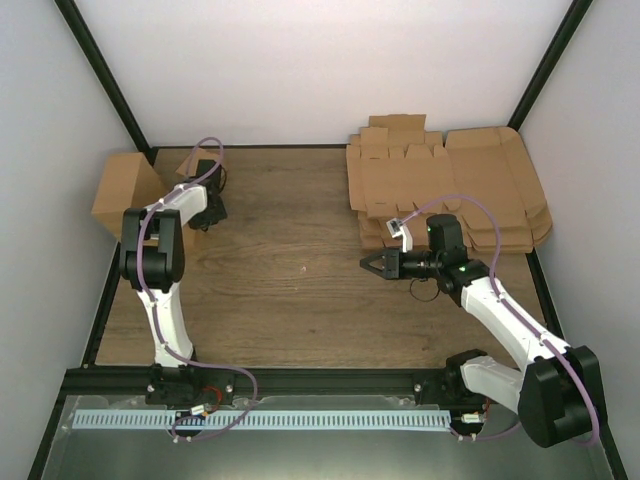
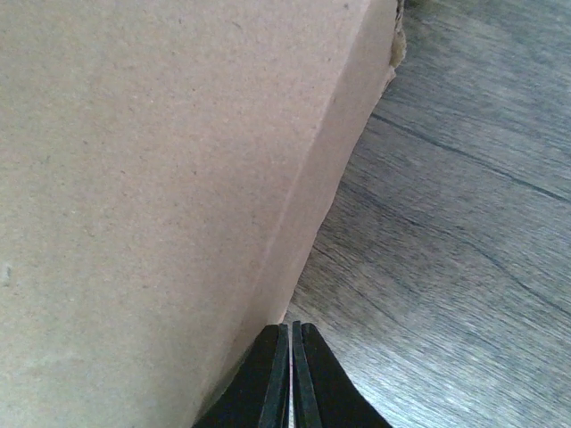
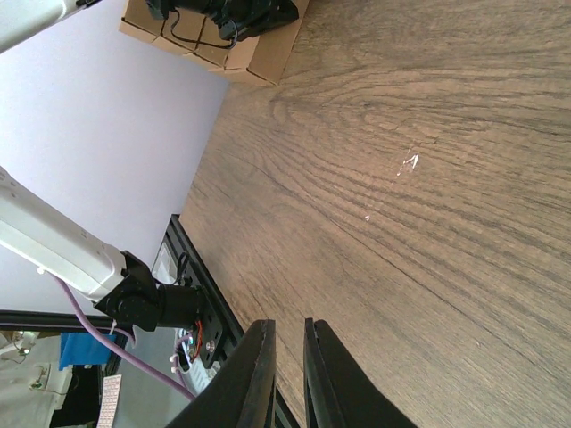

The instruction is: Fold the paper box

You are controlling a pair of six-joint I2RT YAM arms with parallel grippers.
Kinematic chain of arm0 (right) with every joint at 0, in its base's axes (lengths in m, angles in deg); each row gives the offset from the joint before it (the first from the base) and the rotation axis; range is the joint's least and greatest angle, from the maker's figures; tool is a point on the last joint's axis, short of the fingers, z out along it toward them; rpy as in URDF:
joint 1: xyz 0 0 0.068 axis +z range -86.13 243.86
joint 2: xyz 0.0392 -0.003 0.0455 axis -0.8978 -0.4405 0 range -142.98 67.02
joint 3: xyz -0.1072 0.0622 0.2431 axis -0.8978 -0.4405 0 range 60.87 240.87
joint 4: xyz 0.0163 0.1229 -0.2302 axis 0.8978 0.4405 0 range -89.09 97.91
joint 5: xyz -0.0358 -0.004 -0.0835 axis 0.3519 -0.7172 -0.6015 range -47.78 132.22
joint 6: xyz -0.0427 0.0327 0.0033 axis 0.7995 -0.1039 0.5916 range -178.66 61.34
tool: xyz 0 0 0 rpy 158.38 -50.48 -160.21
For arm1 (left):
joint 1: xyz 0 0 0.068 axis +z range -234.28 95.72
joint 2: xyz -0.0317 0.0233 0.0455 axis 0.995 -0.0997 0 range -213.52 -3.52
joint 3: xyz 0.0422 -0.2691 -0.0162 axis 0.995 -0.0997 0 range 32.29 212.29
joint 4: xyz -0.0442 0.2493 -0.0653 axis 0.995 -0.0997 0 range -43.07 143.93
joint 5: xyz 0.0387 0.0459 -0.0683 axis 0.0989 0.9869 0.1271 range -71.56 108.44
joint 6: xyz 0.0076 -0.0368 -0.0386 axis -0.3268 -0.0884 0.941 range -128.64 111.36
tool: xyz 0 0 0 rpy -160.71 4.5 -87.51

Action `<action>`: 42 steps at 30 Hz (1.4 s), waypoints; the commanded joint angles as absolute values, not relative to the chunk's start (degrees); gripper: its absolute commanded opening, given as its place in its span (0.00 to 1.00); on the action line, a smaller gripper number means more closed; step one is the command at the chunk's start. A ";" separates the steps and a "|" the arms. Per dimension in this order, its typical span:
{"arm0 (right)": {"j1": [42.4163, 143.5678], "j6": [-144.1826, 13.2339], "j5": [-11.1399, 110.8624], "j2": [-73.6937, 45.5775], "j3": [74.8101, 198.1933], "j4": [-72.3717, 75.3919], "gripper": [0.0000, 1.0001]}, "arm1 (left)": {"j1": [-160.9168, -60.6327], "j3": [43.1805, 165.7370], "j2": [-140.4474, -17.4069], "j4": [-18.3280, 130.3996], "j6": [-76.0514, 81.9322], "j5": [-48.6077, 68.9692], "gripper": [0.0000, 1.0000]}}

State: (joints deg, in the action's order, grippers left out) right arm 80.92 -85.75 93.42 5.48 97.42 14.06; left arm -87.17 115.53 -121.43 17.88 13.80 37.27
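The paper box sheets (image 1: 395,175), flat brown die-cut pieces with flaps and tabs, lie stacked at the back right of the table. My right gripper (image 1: 370,263) hovers over bare wood just in front of that stack, pointing left. In the right wrist view it (image 3: 288,325) is empty, its jaws a narrow gap apart. My left gripper (image 1: 208,215) is at the far left beside brown cardboard. In the left wrist view it (image 2: 292,357) is shut with nothing seen between the jaws. Next to it is a creased cardboard face (image 2: 161,178); I cannot tell which piece this is.
A tall brown cardboard block (image 1: 122,190) stands at the far left edge. Larger brown sheets with rounded corners (image 1: 500,185) lie right of the die-cut stack. White walls enclose the wooden table (image 1: 290,290). A black rail (image 1: 300,378) runs along the near edge.
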 commanded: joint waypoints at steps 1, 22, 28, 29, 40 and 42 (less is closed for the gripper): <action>80.57 -86.21 94.16 6.57 97.39 12.66 0.12 | -86.47 114.92 -120.09 17.37 12.58 38.69 0.04; 80.61 -82.79 80.46 10.74 100.12 14.65 0.17 | -99.92 98.10 -91.36 21.55 13.97 25.18 0.41; 80.59 -81.30 68.76 19.31 96.83 12.76 0.27 | -104.33 85.20 -74.16 29.40 16.28 19.68 0.51; 80.58 -81.10 67.15 20.69 96.03 12.04 0.31 | -104.85 83.05 -71.45 30.87 16.39 18.88 0.51; 80.57 -76.51 57.87 42.37 77.43 -1.17 1.00 | -106.42 57.48 -43.10 47.02 13.42 17.14 1.00; 80.60 -76.30 57.43 42.41 76.84 -1.34 1.00 | -106.40 55.47 -40.27 48.26 13.40 19.22 1.00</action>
State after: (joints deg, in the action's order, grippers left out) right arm 80.92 -77.90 61.38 41.00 76.64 3.50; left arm -106.14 58.66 -45.19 41.09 14.89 17.16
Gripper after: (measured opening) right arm 0.997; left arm 0.999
